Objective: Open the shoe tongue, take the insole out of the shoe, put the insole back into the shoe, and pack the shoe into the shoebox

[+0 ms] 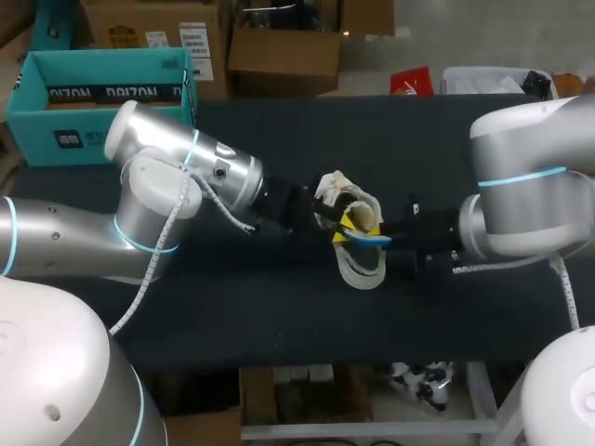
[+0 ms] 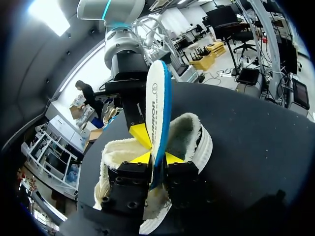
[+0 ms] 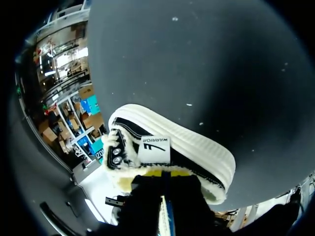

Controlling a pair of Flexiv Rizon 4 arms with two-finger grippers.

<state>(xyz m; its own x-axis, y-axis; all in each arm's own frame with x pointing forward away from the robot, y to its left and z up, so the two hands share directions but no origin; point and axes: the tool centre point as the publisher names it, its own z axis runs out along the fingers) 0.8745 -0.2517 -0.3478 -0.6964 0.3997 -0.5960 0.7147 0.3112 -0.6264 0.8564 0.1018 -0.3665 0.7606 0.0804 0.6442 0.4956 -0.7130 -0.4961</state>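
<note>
Shoe [image 3: 189, 147] on the table [image 1: 279, 316], cream ribbed sole, black upper, fleecy lining, white insole [image 2: 157, 98] with blue edge standing on edge over the shoe's opening, my left gripper [image 2: 158, 158] fingers pinched on its near end, right gripper [image 3: 166, 174] pinching the insole too.

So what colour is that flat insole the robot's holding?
The flat insole is white with a bright blue edge; clearest in left wrist view.
</note>
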